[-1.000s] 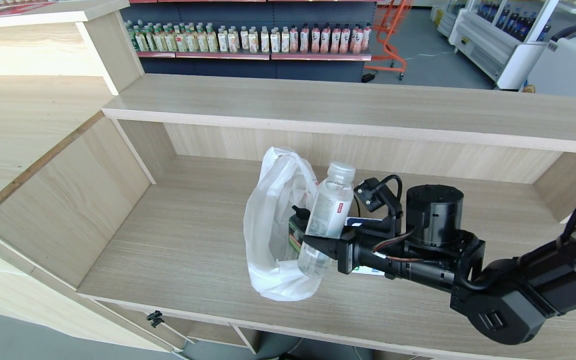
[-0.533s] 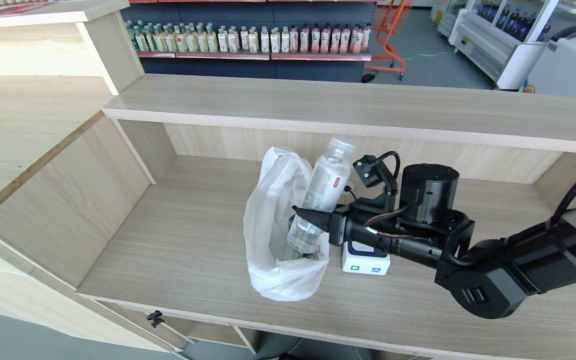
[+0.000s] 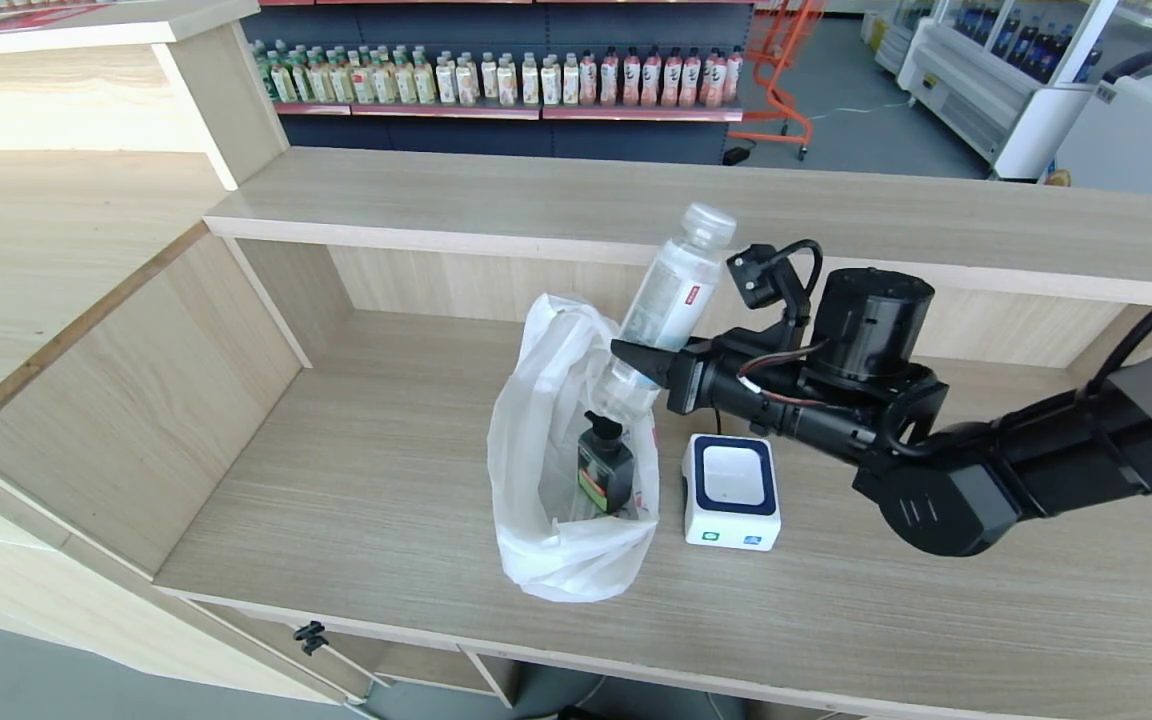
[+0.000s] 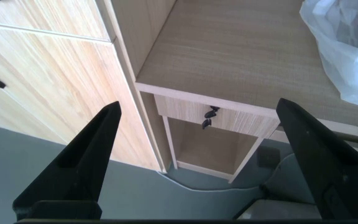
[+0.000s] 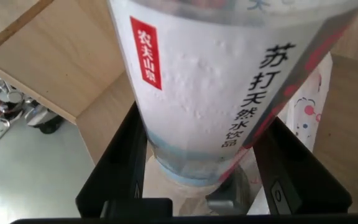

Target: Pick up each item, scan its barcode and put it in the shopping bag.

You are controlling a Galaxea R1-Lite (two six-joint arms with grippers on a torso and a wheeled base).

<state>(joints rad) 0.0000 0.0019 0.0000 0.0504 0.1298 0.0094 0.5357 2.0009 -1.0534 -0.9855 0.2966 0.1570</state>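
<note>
**Entry: checkout worktop, bagging stage**

- Right pincer (image 3: 642, 366): shut on the lower body of a clear water bottle (image 3: 674, 288). The bottle is held off the worktop (image 3: 366, 480) at a tilt, with the cap leaning up and back towards the rear ledge and the base just over the mouth of the shopping bag (image 3: 541, 430).
- Left pincer (image 4: 199, 107): fingers spread wide with nothing between them, held well above worktop height, its camera looking down past the worktop's front edge to the floor.
- Shopping bag: white plastic, standing open on the worktop, with a small dark pump bottle (image 3: 604, 472) upright inside.
- Scanner (image 3: 731, 490): white box with a dark-framed window, just beside the bag on the robot's right, apart from the held bottle.
- Step, as judged: the bottle is placed for bagging, not for scanning.
- Next move, as judged: lower the bottle base first through the soft rim, beside the pump bottle and not on top of it. Open the pincer only once the bottle is well inside
</note>
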